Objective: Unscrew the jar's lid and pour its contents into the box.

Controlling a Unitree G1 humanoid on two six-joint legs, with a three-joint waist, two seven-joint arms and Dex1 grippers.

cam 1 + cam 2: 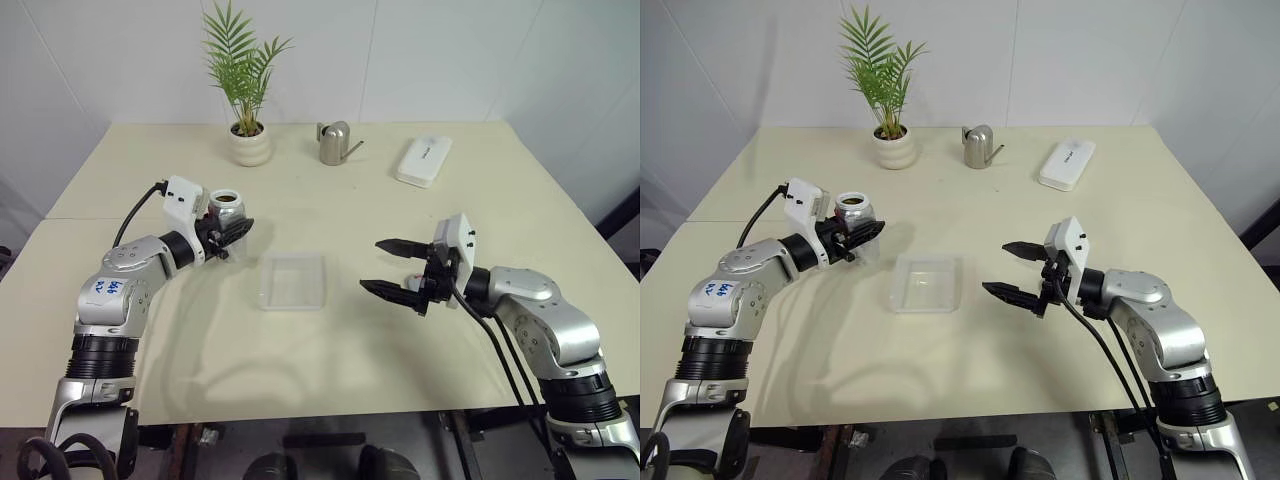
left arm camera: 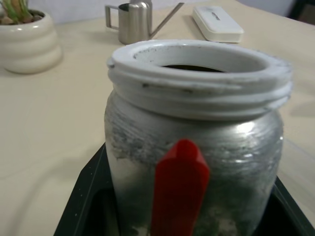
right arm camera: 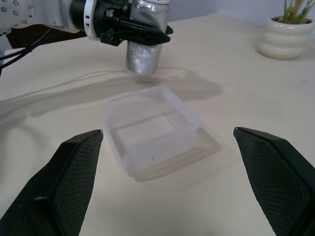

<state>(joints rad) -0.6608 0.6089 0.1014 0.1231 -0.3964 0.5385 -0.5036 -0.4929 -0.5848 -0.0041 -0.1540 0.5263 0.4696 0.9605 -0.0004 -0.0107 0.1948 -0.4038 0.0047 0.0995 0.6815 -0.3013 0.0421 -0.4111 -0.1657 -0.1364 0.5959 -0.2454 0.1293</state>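
Box mid-table, between jar at left and right claw.

walls: white panels | table: cream | floor: dark
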